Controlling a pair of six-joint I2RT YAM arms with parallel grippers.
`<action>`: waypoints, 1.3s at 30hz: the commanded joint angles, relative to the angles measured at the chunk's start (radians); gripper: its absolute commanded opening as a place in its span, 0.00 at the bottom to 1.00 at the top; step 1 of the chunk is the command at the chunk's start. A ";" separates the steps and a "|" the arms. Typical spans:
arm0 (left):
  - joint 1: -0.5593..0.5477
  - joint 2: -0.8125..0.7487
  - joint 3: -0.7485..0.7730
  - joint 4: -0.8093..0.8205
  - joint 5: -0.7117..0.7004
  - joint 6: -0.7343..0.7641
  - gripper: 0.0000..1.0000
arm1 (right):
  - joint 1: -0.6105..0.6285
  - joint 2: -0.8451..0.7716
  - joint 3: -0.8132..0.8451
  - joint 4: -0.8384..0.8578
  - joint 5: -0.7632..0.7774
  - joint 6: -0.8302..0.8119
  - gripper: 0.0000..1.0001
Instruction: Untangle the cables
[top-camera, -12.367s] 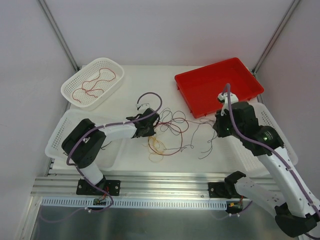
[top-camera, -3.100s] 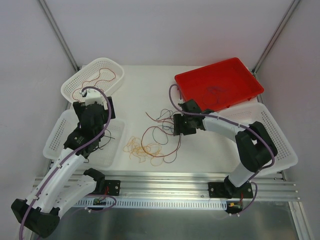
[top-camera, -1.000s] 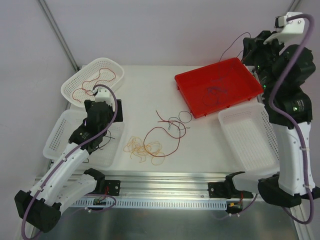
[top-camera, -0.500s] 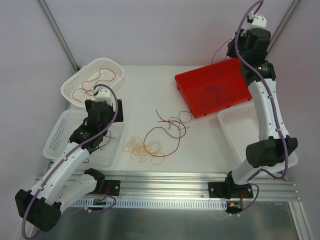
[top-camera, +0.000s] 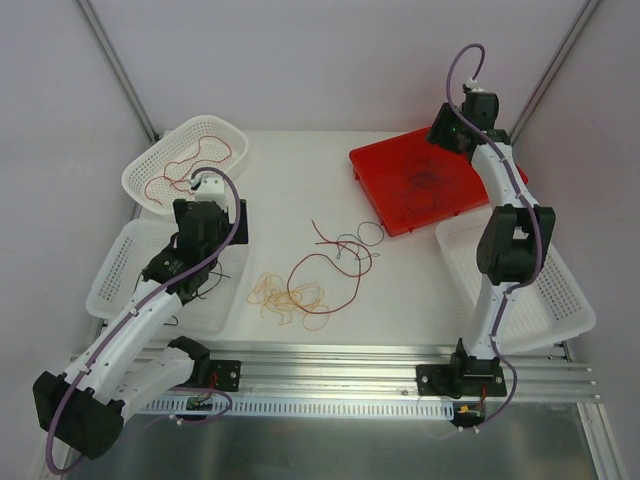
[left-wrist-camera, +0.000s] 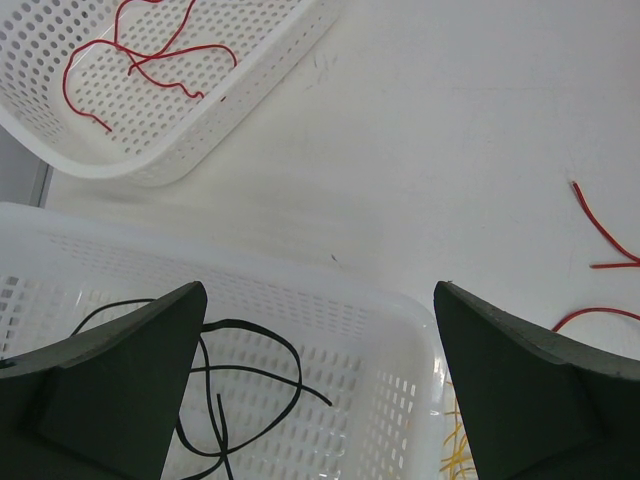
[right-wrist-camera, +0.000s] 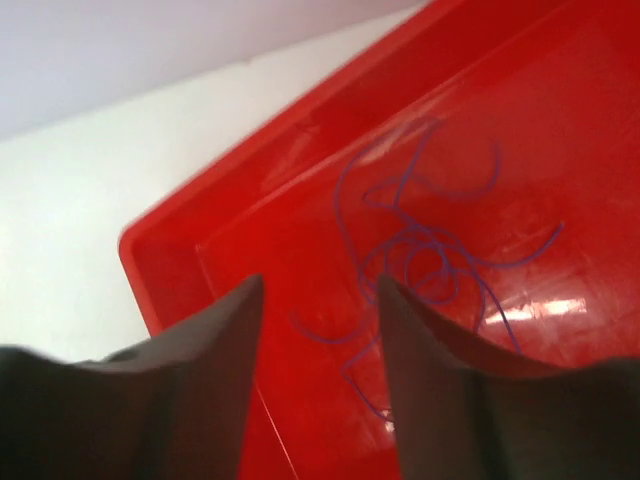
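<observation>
L pincer (left-wrist-camera: 318, 292) spread wide, empty, over white basket (left-wrist-camera: 250, 270) w/ black cable (left-wrist-camera: 235, 345), R pincer (right-wrist-camera: 320, 287) parted, empty, above purple cables (top-camera: 425, 185) in red tray (top-camera: 390, 175) upper right, red + yellow cables (top-camera: 300, 292) loose mid-table (top-camera: 290, 190)

**No legible writing found**

No text, label, brand, number or sign could be read in any of the views. No marking could be made out on the red tray (top-camera: 380, 175), the white baskets (top-camera: 137, 178) or the table (top-camera: 290, 180).
</observation>
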 joint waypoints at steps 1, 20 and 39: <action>0.011 0.005 0.005 0.033 0.028 0.002 0.99 | 0.002 -0.053 -0.007 0.002 -0.110 0.028 0.55; 0.011 -0.029 0.003 0.033 0.044 -0.004 0.99 | 0.316 -0.418 -0.408 -0.289 -0.121 -0.365 0.91; 0.011 -0.031 0.000 0.032 0.042 -0.003 0.99 | 0.597 -0.188 -0.500 -0.215 -0.012 -0.559 0.84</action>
